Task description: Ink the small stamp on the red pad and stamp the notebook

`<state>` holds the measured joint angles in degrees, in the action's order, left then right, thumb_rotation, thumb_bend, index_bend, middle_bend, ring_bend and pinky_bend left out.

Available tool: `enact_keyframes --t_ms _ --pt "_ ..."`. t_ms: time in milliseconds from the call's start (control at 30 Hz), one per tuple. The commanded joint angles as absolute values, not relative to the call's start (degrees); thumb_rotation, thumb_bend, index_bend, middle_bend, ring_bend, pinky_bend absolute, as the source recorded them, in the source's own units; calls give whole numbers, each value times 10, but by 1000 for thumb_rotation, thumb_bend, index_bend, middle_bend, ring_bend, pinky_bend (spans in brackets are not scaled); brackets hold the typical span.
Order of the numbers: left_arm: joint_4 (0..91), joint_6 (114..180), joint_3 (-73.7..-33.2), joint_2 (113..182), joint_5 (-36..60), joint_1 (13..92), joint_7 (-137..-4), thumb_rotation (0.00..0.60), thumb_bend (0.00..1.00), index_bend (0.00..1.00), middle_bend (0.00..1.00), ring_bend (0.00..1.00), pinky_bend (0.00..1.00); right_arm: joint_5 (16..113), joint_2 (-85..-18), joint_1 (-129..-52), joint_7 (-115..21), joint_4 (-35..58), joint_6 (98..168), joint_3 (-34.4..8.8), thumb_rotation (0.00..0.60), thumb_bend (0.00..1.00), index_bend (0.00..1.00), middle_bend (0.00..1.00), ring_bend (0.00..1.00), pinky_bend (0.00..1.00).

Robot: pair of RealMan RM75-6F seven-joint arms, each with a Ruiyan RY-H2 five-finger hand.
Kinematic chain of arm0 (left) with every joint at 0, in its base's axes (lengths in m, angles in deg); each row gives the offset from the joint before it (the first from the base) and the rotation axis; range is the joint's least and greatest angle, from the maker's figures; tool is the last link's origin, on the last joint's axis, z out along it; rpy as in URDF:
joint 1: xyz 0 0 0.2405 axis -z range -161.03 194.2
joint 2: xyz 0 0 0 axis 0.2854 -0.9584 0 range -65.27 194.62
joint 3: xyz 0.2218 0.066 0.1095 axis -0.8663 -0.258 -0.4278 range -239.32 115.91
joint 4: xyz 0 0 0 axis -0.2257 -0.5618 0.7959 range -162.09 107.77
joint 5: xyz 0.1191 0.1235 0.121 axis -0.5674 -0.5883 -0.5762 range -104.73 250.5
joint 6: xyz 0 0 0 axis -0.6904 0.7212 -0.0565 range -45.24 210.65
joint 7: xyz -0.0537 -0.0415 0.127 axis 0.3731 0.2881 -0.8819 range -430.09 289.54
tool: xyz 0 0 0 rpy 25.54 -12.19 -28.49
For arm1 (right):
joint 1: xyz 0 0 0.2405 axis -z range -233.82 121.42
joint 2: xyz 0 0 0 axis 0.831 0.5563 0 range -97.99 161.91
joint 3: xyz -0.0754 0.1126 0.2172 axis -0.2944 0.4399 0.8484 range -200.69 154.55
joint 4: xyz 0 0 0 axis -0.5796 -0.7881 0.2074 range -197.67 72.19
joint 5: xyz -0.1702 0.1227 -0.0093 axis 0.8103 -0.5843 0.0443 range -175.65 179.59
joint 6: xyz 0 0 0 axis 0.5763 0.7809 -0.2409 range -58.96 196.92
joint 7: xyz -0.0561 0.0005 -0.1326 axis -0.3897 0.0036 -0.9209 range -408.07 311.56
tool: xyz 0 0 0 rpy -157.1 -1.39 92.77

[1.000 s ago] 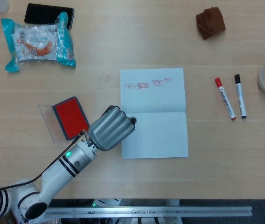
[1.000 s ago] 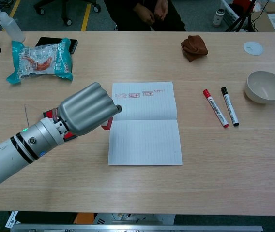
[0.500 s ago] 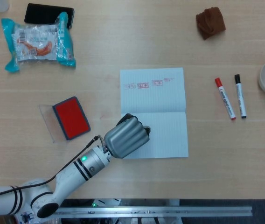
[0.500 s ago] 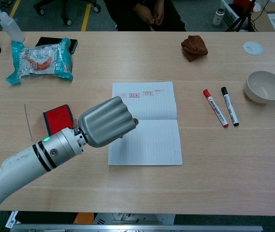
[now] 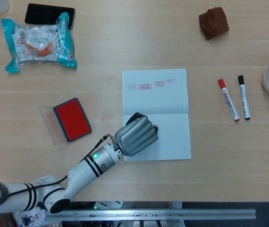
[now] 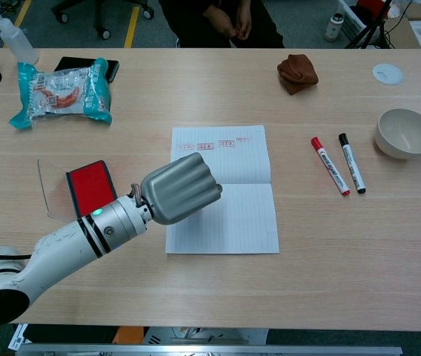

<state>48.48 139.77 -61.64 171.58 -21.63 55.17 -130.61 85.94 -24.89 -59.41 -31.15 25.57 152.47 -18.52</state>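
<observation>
White notebook (image 5: 156, 113) lies mid-tabletop; red pad (image 5: 72, 119) sits toward the left edge. Left hand (image 5: 136, 134) is down on the lower page, fingers curled; the stamp inside is hidden. Press straight down, level, clear of existing prints (image 5: 151, 85).

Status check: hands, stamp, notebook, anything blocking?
Left hand fisted on notebook lower page; stamp hidden, grip unconfirmed. Right hand out of view. Red pad uncovered. Nothing blocking.
</observation>
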Motion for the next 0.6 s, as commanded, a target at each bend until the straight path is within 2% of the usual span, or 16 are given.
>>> enact_keyframes --t_ms 33,600 --pt "479 1395 -616 1719 -215 554 -1308 600 246 605 1000 1000 1000 858 -249 -594 -311 255 1524 -185 600 293 401 386 325 381" --pt "453 1373 -625 1737 -199 557 -1329 600 246 607 1000 1000 1000 855 -251 -591 -310 252 1525 -184 600 293 401 386 325 381"
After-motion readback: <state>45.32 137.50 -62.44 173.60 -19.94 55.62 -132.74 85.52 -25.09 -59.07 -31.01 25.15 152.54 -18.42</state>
